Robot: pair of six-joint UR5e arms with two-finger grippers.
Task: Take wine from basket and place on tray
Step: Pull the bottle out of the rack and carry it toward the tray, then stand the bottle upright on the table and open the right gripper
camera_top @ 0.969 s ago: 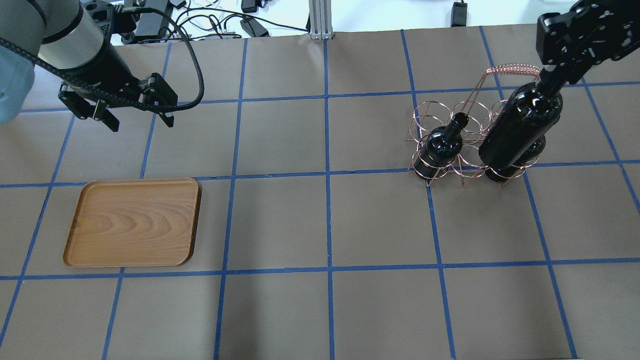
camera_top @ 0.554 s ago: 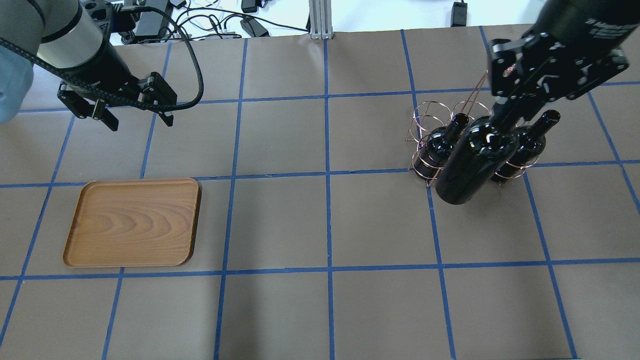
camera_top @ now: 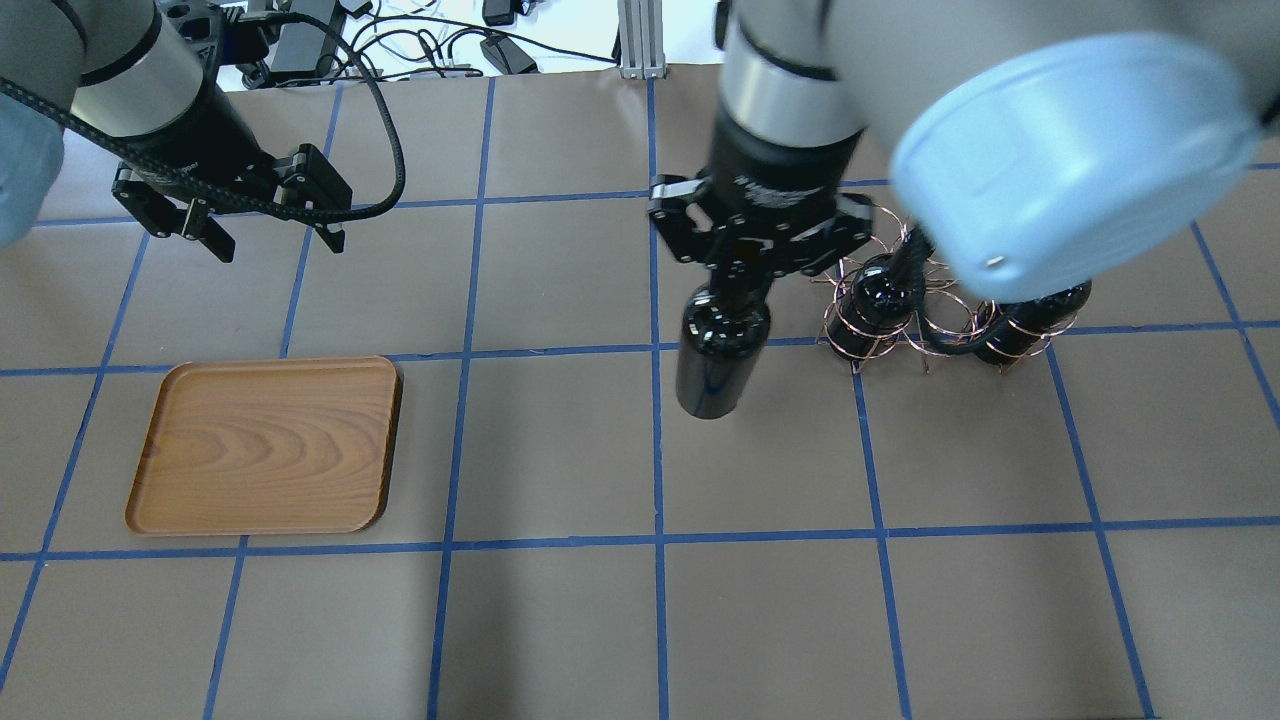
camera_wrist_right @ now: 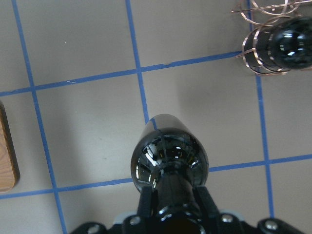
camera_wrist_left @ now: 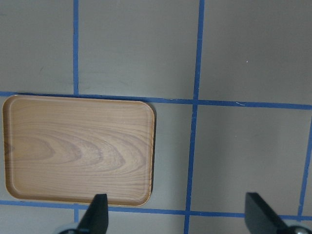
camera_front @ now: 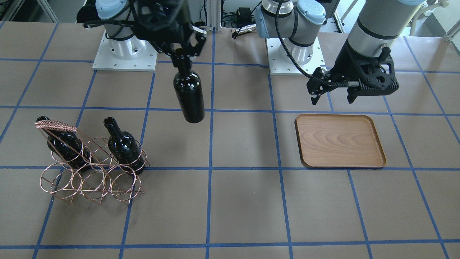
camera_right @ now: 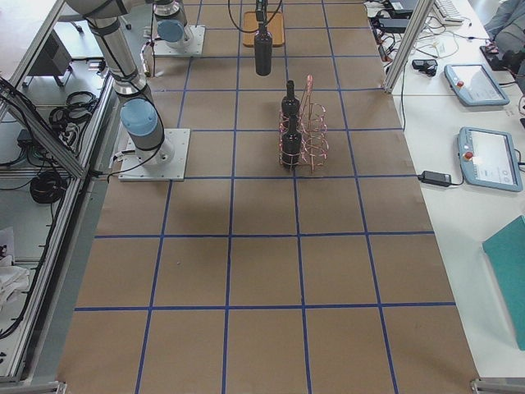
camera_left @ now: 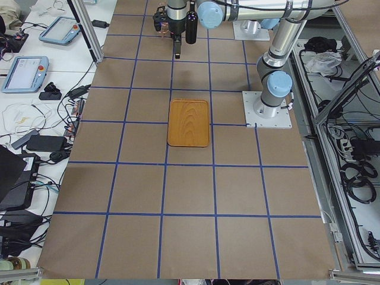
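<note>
Hidden: in the overhead view the right arm's pale blue joint (camera_top: pixel 1060 150) blocked most of the basket (camera_front: pixel 90 172) and parts of the two other bottles (camera_front: pixel 124 145). The neck of the wine (camera_front: pixel 188 95) was buried between the fingers of the right gripper (camera_front: pixel 182 62).
Cut off: the left wrist view caught only two fingertips (camera_wrist_left: pixel 97 214) at its bottom edge.
Wine: it hung neck-up, clear of the table (camera_front: pixel 244 201), between basket and tray (camera_front: pixel 339 140), nearer the basket.
Right gripper: clamped on the wine's neck.
Left gripper: the left gripper (camera_top: pixel 282 247) hovered by the tray's basket-side edge, jaws wide, empty.
Around: blue tape (camera_front: pixel 210 169) gridded the brown table; cables (camera_top: pixel 400 45) lay at its far edge.
Count: three bottles, one in the air and two standing in the basket; one tray; one basket.
</note>
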